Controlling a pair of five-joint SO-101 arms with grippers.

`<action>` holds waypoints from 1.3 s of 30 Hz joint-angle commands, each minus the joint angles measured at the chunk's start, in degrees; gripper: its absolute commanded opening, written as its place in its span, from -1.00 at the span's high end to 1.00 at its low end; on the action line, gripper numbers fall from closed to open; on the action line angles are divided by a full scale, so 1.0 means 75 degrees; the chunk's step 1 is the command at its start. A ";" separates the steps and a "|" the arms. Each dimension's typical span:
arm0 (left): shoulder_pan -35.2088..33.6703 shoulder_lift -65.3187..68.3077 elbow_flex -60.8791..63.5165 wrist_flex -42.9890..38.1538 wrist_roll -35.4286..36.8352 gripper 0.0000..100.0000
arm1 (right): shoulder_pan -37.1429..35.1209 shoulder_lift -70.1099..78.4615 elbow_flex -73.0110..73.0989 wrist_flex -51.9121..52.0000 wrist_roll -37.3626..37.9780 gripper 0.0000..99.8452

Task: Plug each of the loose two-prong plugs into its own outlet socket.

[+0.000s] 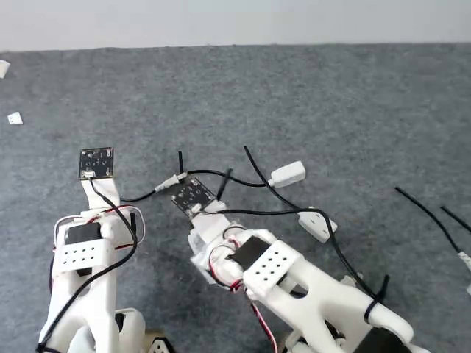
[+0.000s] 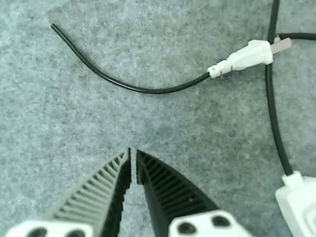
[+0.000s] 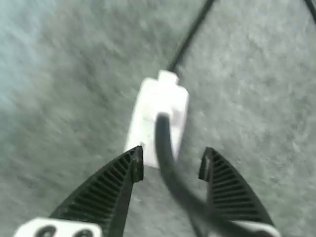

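Observation:
A white two-prong plug on a black cable lies on the grey carpet, its prongs bare. It is well ahead of my left gripper, which is shut with nothing between its fingers. In the high view this small plug lies between the two arms. My right gripper is open just above a white outlet socket, one finger on either side of its near end. A black cable runs between the fingers. Two white sockets lie on the carpet near the right arm.
A white block with a cable entering it sits at the edge of the left wrist view. Black cables cross between the sockets, and more loose cable lies far right. Small white bits lie far left.

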 commanded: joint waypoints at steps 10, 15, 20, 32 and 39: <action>-0.0047 -0.0141 -0.0240 -0.0340 0.0023 0.97 | -0.0393 0.2292 -0.1782 -0.0041 -0.0293 0.58; -0.0129 -0.0141 -0.0240 -0.0340 0.0023 0.97 | -0.0346 0.3100 -0.2508 0.0451 0.0176 0.59; -0.0188 -0.0141 -0.0240 -0.0352 0.0023 0.97 | -0.0147 0.3124 -0.2532 0.0451 0.0246 0.91; -0.0152 -0.0141 -0.0252 -0.0363 0.0023 0.97 | 0.2116 0.0979 -0.2532 0.1823 0.0750 0.98; -0.0141 -0.0070 -0.0205 -0.0610 0.0023 0.97 | 0.5480 -0.1752 -0.2520 0.3511 0.1969 0.98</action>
